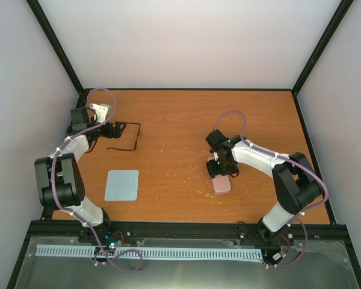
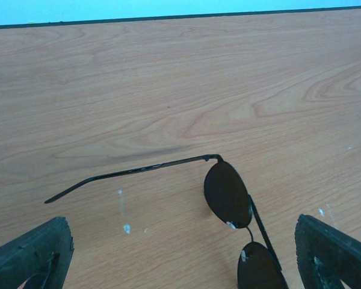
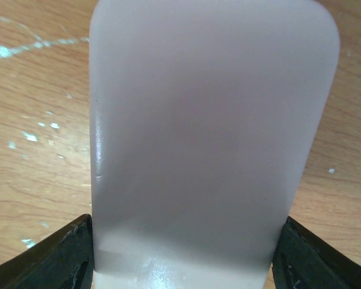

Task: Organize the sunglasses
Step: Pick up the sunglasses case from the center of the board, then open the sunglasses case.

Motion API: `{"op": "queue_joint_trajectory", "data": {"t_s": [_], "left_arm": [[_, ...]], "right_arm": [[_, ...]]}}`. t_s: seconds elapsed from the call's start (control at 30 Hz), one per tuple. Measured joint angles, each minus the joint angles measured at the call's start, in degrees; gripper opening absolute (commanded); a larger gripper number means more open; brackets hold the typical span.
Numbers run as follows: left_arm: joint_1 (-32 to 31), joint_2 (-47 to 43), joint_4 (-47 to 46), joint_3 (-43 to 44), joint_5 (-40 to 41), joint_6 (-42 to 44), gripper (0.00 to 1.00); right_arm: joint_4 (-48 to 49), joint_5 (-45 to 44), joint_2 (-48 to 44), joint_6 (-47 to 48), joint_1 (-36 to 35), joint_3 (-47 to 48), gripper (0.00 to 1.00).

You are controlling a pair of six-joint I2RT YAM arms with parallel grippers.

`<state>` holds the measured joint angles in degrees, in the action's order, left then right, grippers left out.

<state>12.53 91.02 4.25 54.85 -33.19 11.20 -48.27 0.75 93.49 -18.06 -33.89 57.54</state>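
The sunglasses [image 1: 125, 135] lie on the wooden table at the far left, arms unfolded, with a thin black frame and dark lenses [image 2: 227, 194]. My left gripper [image 1: 111, 129] is right beside them and open; in the left wrist view the glasses sit between its wide-spread fingers [image 2: 36, 256], nearer the right one and touching neither. My right gripper [image 1: 219, 174] is down on the pink case [image 1: 222, 185] at mid-right. The case [image 3: 210, 132] fills the right wrist view, and both fingers [image 3: 60, 259] press against its long sides.
A pale blue-grey square cloth [image 1: 122, 185] lies flat near the front left, between the left arm's base and the middle of the table. Black frame posts and white walls border the table on three sides.
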Motion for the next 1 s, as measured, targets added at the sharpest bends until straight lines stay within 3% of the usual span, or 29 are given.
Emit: {"op": "queue_joint_trajectory", "data": {"t_s": [0.2, 0.57, 1.0], "left_arm": [[-0.44, 0.24, 0.17, 0.0, -4.74, -0.33, 0.99], [-10.32, -0.33, 0.15, -0.07, -10.43, -1.22, 0.99], [-23.21, -0.22, 1.03, 0.0, -10.56, -1.2, 0.99]], "right_arm": [[0.17, 1.57, -4.92, -0.2, 0.0, 2.51, 0.51], [3.08, 4.31, -9.38, -2.29, 0.13, 3.65, 0.47], [15.54, 20.06, -15.87, -5.25, 4.98, 0.09, 0.42]]}}
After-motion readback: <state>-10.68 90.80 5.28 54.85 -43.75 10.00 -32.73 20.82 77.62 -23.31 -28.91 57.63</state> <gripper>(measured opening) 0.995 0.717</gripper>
